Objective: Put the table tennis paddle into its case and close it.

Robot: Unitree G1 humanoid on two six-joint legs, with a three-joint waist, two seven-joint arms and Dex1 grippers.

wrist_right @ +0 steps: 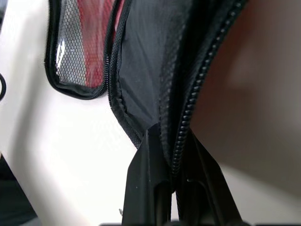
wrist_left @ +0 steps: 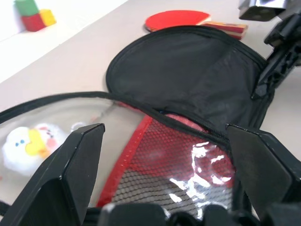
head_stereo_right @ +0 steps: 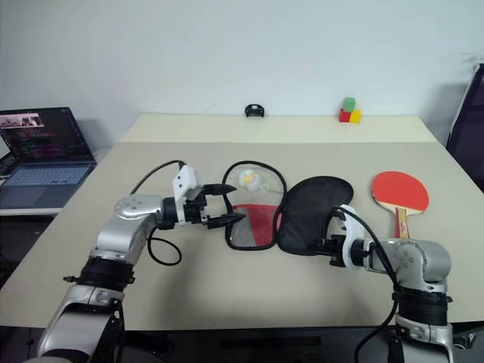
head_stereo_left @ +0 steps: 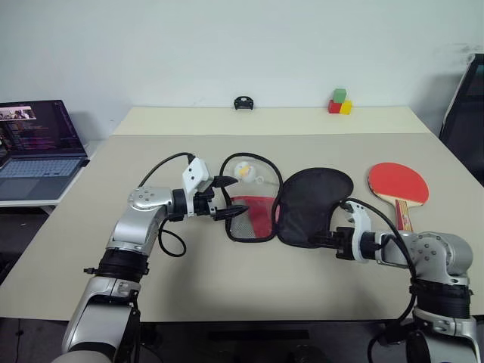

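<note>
A plain white wall (head_stereo_left: 227, 45) backs the beige table (head_stereo_left: 227, 287); an open laptop (head_stereo_left: 34, 147) sits left.

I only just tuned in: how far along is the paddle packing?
Done: the case lies unzipped and spread open. In hand: the right gripper pinches its black flap's zipper edge, while the open left gripper hovers at the clear half. Left: the paddle lies on the table, uninserted; zipping follows.

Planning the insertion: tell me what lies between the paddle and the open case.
Nothing visible does. The table tennis paddle lies on bare table beside the black flap of the case, which is spread open. The right gripper pinches that flap's edge.
</note>
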